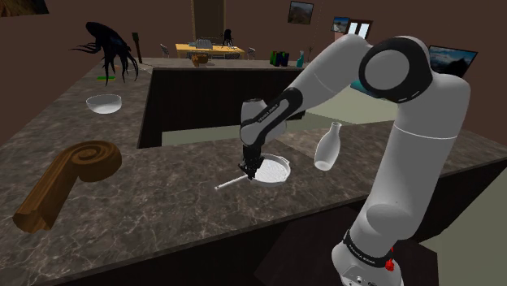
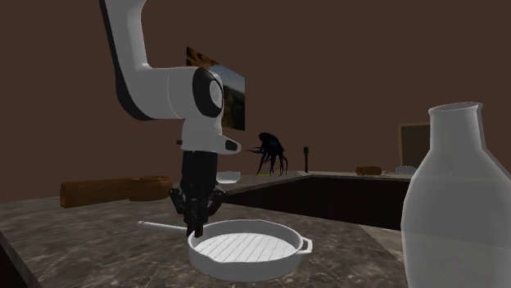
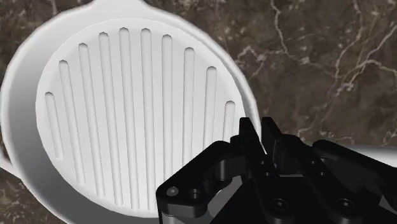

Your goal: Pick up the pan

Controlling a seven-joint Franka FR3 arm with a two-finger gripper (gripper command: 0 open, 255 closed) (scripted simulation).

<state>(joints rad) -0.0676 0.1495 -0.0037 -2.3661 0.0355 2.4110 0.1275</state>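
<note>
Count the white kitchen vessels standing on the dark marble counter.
3: a ridged grill pan under the gripper, a bottle beside it on the shoulder view's right, a bowl far to that view's left. The arm may hide more.

White pan on dark, veined stone.
The pan [image 3: 127,108] is plain white, its floor ribbed with parallel grooves; the counter [image 3: 318,57] is dark brown marble with pale veins. The gripper [image 3: 257,130] is all black. Further left are a brown wooden scroll [image 1: 69,175], a white bowl [image 1: 104,102] and a black tentacled figure [image 1: 110,49].
</note>
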